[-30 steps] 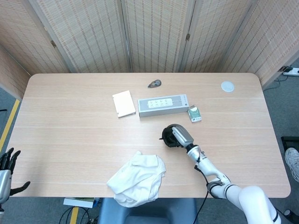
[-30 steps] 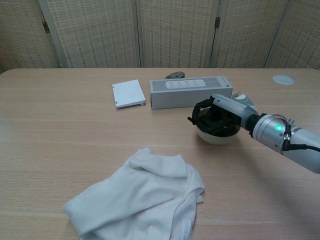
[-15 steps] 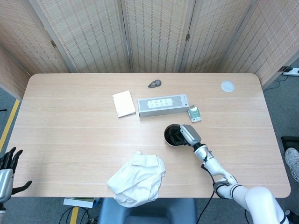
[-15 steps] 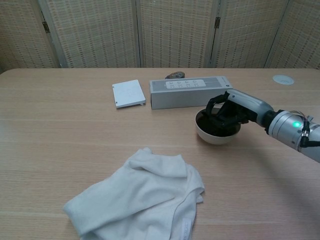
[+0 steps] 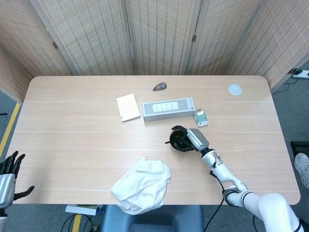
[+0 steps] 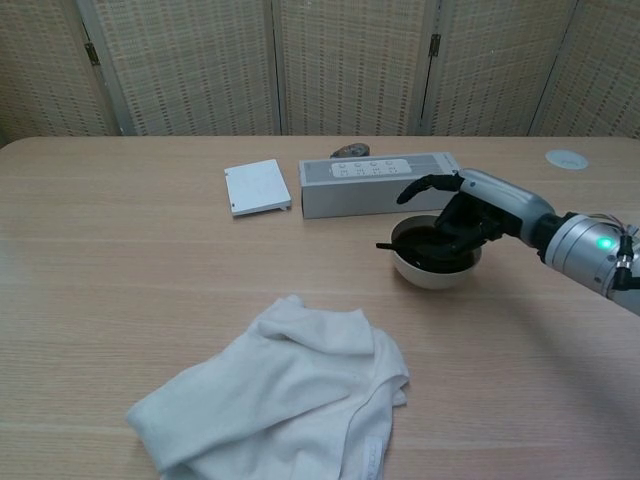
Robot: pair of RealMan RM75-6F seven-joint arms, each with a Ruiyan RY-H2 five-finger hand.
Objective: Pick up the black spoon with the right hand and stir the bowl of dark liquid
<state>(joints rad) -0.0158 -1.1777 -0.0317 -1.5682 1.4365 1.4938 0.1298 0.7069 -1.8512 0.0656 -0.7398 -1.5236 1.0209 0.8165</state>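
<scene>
Our left hand [image 5: 8, 176] hangs idle, fingers spread, off the desk's [image 5: 72, 135] seven o'clock corner. At centre, our right hand [image 6: 462, 213] holds the spoon [image 6: 398, 244] in the bowl [image 6: 436, 262]; its tip has swung out to nine o'clock since half a second ago, so we judge stirring underway.

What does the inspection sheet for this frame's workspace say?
Surface: wooden table, dry as far as seen.
Job's things: bowl of dark liquid; spoon jutting over its left rim.
Clutter: white cloth, power strip, white box, small packet, white disc, small dark object.
Hands: right hand over bowl, holding spoon; left hand off table, open.
Cables: nothing seen on table.
Surroundings: woven folding screens.
</scene>
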